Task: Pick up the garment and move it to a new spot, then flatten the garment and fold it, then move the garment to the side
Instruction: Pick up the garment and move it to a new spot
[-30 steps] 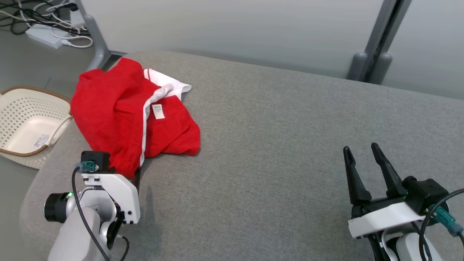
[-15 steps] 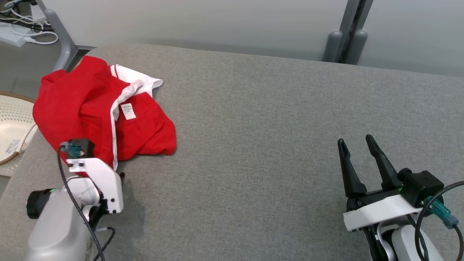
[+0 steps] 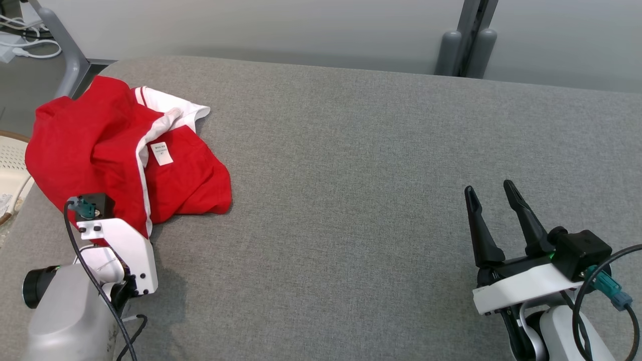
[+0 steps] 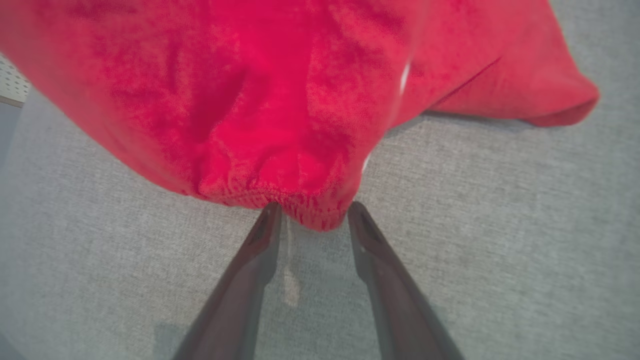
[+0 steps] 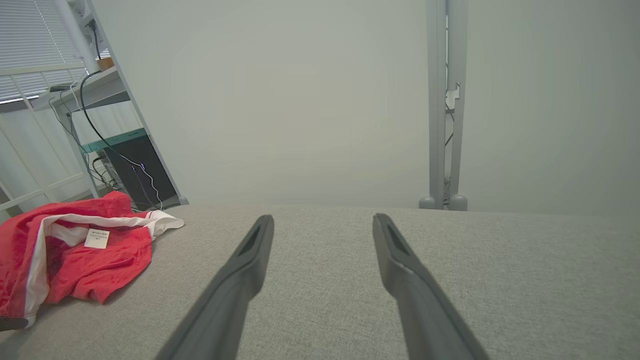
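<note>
Currently recorded condition: the garment [image 3: 100, 150], red with white trim [image 3: 173, 108] and a small white label [image 3: 161, 153], lay crumpled at the far left end of the grey fabric-covered bench [image 3: 351, 200]. Its left side reached the bench edge, next to a cream perforated basket [image 3: 10, 165] that stood off the bench on that side.

Left gripper [image 4: 314, 210]:
- Position: at the near edge of the garment, pointing into it. In the head view the white wrist housing covered the fingers and overlapped the nearest red fold.
- Relation to garment: in the left wrist view, the rounded hem fold lay between the two dark fingers [image 4: 250, 270], with one tip at each side of it and both tips touching the cloth. The rest of the garment rose beyond the tips and spread to the right.
- State: fingers apart — bare bench fabric showed through the gap below the hem.

Right gripper [image 3: 489, 186]:
- Position: at the near right of the bench, well apart from the garment, over bare grey fabric.
- Relation to garment: in the right wrist view the garment lay far to the left of the fingers, label facing up.
- State: fingers spread wide, nothing between them.
</note>
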